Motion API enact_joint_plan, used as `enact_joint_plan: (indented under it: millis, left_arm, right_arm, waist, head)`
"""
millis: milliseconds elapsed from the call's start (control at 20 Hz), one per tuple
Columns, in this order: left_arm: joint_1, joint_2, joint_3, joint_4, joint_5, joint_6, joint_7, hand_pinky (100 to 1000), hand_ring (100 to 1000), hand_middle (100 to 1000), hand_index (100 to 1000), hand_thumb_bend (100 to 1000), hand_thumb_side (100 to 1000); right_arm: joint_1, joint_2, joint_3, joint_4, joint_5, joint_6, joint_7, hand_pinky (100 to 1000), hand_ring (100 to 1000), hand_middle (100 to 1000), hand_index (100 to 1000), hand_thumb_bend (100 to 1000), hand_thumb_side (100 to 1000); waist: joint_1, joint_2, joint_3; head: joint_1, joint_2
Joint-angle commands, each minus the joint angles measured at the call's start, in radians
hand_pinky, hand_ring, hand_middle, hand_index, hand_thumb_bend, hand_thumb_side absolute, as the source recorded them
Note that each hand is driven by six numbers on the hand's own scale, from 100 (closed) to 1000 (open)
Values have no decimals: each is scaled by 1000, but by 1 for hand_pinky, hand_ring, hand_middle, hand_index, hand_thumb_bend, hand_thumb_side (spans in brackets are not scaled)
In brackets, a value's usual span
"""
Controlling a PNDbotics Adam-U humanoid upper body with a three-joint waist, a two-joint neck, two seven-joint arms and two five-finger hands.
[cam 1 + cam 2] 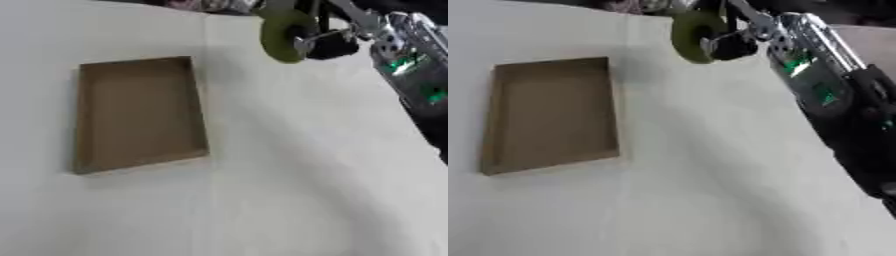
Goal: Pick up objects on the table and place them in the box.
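Olive-green in colour, a rounded object [282,34], possibly a toy fruit or vegetable, was found clamped in the right robot hand [325,42], whose dark fingers curled round it. It was held clear of the bench [289,190], beyond the box [140,114] and off to the box's right, not yet over it. The rounded object was held between the fingers; in my judgement this grasp left the object free to be carried across and dropped in. The right arm reached in from the upper right, silver and black with green lights on the forearm.

The box was shallow brown cardboard, open at the top and empty as far as could be seen. The carry stage appeared under way, the placement outstanding.

The left robot hand showed in neither view.

The bench was covered in pale, off-white material, with a faint seam running just right of the box. Dark, indistinct shapes lay beyond the bench's far edge; nothing more of the room could be made out.
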Motion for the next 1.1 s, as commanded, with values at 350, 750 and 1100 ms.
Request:
enact_joint_plan:
  millis: [350,750,1100]
  left_arm:
    - [-12,22,-4,-20,4,1,1,699,658,577,754,100,605]
    - [-17,18,-8,-20,9,0,-1,699,659,577,754,100,605]
    - [-21,14,-11,-20,13,1,-6,699,659,577,754,100,605]
  right_arm:
    - [-121,60,81,-218,-4,-16,90,743,361,539,634,100,127]
    - [-161,219,150,-179,58,-1,203,722,355,534,626,100,152]
    - [-143,324,212,-67,95,-10,211,714,354,528,618,100,173]
  waist:
    - [3,-38,9]
    - [6,-37,17]
    - [7,-34,23]
  head:
    - [-8,-1]
    - [-16,3]
    - [-33,13]
